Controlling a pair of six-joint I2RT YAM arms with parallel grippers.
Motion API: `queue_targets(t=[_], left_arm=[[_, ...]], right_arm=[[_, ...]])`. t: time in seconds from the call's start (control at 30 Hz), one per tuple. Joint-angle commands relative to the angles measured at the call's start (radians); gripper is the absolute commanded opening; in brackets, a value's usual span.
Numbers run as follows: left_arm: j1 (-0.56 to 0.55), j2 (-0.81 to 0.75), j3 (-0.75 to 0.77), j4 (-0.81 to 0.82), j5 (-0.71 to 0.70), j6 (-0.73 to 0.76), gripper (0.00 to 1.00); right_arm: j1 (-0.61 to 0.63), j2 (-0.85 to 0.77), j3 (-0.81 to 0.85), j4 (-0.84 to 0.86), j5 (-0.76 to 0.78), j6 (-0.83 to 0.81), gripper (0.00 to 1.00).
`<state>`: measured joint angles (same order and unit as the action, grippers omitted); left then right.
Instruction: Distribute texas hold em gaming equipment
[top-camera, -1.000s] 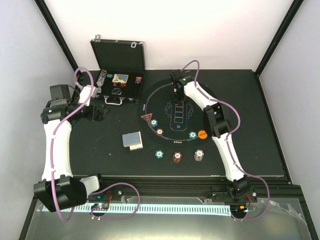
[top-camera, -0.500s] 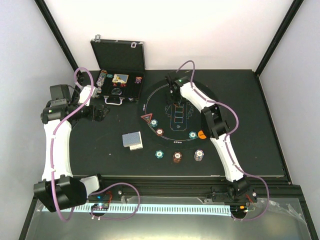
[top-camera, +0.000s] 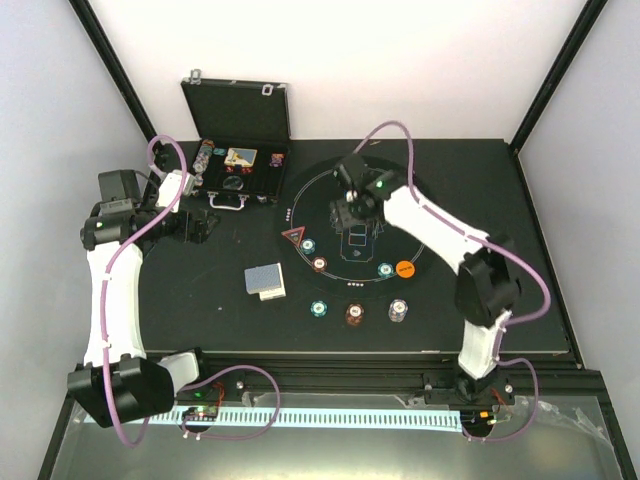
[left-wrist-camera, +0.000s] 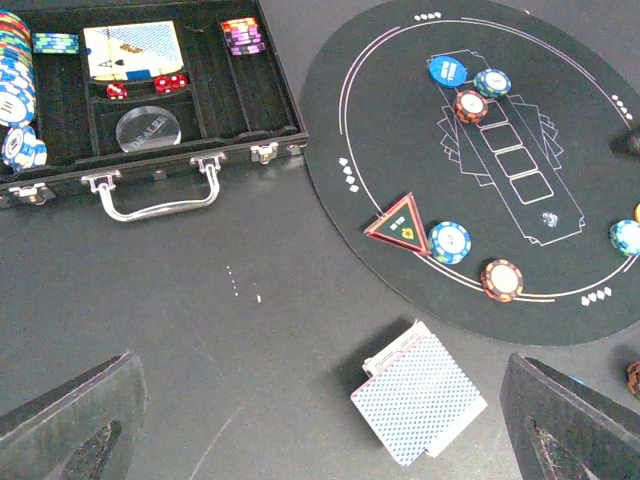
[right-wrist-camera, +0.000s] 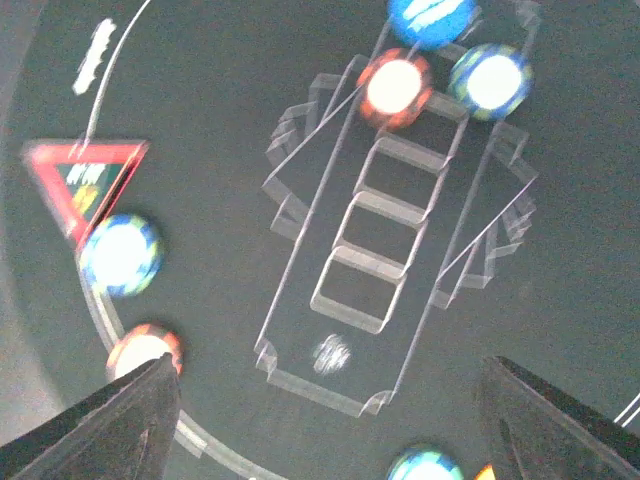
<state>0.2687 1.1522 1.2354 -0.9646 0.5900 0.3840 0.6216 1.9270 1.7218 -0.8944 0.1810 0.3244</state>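
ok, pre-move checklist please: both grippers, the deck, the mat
1. Right gripper empty: ok. Fingers apart, nothing between them, above the printed card outlines.
2. Left gripper empty: ok. Wide open, nothing between its fingers.
3. Card deck free to pick: ok. It lies face down off the round mat, with nothing on it.
4. Deck squared: not ok. Some cards jut out at one edge.
5. Cards dealt onto the outlines: not ok. The outlines are bare.
6. Three chips off the mat's near edge correctly placed: cannot tell.
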Motion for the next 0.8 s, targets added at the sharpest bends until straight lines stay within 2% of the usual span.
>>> queue_targets(t=[0.0,0.13,0.3,0.57,0.77], left_arm=[[0.006,-0.023,0.022,-0.010,0.037,0.006,0.99],[0.006,-0.022,0.024,-0.010,0.045,0.005,0.99],[0.006,-0.014,0.031,-0.007,0.061,-0.005,0.99],[0.006,-0.008,0.040,-0.014,0.059,-0.006,0.99],[0.007,-0.008,0.047,-0.019,0.054,-0.002,0.99]], right_arm=[[0.135,-0.161,-0.258,0.089,0.012,0.036,0.84],[0.246,-0.294,-0.458,0.128,-0.038,0.099,0.88],[0.341,-0.360,-0.605,0.151,-0.083,0.150,0.91],[0.374,-0.338,-0.726,0.200,-0.116,0.173,0.90],[0.374,-0.308,-0.747,0.226,-0.130,0.175,0.86]])
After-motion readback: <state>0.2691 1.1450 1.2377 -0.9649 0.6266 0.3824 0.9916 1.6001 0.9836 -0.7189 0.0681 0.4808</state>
